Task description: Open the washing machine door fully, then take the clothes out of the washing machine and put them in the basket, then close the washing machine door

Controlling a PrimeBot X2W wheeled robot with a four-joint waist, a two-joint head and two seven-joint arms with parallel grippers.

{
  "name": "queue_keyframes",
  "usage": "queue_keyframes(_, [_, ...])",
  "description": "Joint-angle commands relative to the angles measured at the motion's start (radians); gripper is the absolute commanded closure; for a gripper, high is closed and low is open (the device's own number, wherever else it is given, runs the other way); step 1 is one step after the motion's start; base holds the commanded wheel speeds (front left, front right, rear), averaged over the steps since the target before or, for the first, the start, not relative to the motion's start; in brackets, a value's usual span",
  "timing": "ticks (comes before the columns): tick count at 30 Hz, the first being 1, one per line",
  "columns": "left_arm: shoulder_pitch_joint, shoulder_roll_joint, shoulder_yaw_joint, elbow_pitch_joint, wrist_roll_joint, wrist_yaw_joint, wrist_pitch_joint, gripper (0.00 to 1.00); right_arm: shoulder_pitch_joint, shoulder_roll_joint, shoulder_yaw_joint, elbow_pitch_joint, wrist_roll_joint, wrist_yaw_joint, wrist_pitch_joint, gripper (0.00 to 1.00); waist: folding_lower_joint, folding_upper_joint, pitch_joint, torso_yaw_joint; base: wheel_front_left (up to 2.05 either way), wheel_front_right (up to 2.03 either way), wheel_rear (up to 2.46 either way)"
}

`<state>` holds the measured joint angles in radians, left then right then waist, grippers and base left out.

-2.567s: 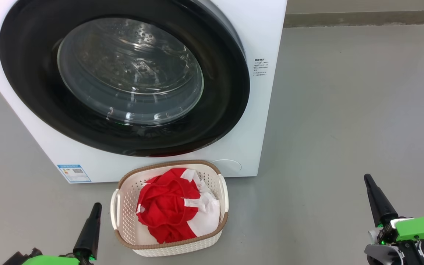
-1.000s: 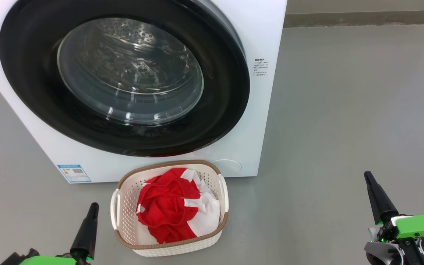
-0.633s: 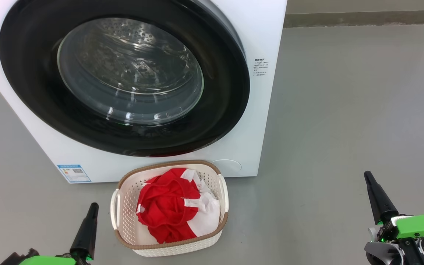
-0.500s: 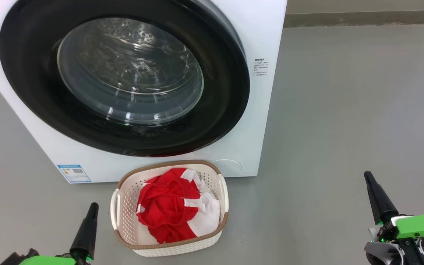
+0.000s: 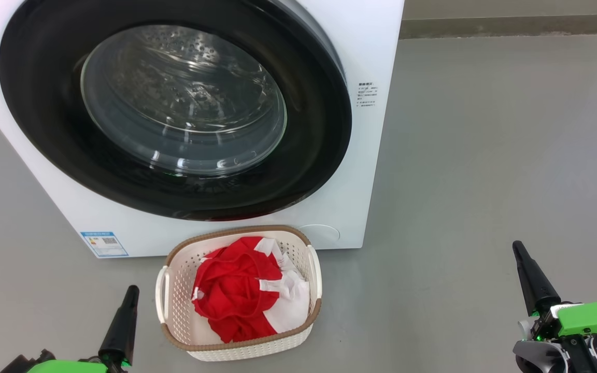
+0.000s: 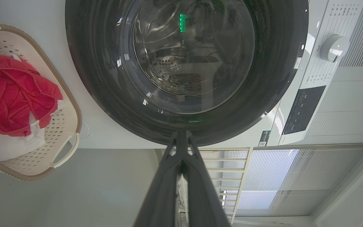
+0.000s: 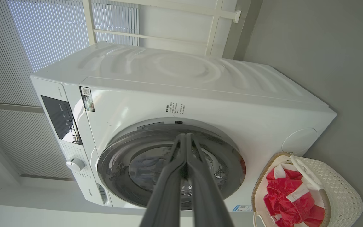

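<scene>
Door: the washing machine door (image 5: 174,103) is slightly ajar, its black rim standing off the front on the right. The steel drum (image 6: 172,72) shows through the bulging glass.
Machine: the washing machine (image 5: 371,155) stands on the grey floor (image 5: 485,155), towards the floor's far edge where it meets the wall.
Basket: the basket (image 5: 236,230) is on the floor right below the door's lower rim. Its far end is just beside the machine's base; I cannot tell whether they touch.
Clothes: the clothes (image 5: 236,295) are in the basket, a red bundle on top with white cloth underneath and to the right. They are heaped to about rim height.
Left tool: the left tool (image 5: 130,295) is low at the near left, just beside the basket's left handle and apart from it. Its fingers are pressed together with nothing between them, and in the wrist view they point at the door's rim.
Right tool: the right tool (image 5: 519,251) is over at the near right, well apart from the basket and machine. Its fingers are also pressed together and empty, aimed at the door in its wrist view.
In the way: the basket and its load lie between the near edge of the floor and the door. Grey floor runs between the right tool and the machine's right corner.
Around: a blue label (image 5: 104,243) is at the front's lower left and a round cap (image 5: 319,233) at its lower right, just behind the basket. A printed sticker (image 5: 367,94) sits beside the door. On the control strip are a control knob (image 6: 334,47) and a dark panel (image 6: 302,108). Pale blinds (image 6: 263,179) hang behind the machine.
</scene>
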<state>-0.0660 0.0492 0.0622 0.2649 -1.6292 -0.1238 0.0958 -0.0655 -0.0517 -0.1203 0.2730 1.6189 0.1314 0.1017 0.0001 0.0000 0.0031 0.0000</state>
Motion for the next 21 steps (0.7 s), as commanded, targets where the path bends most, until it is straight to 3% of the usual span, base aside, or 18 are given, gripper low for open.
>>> queue_keyframes(1, [-0.041,0.012,0.036,-0.02,0.008,-0.007,0.005,1.0,-0.042,-0.005,0.014,-0.029,-0.004,-0.001,0.005,1.0,0.0,0.0,0.0,0.0,0.0,0.0,0.0])
queue_keyframes(21, [-0.041,0.01,0.04,-0.02,0.011,-0.007,0.008,1.0,-0.042,-0.003,0.012,-0.029,-0.006,-0.001,0.007,1.0,0.0,0.0,0.0,0.0,0.0,0.0,0.0])
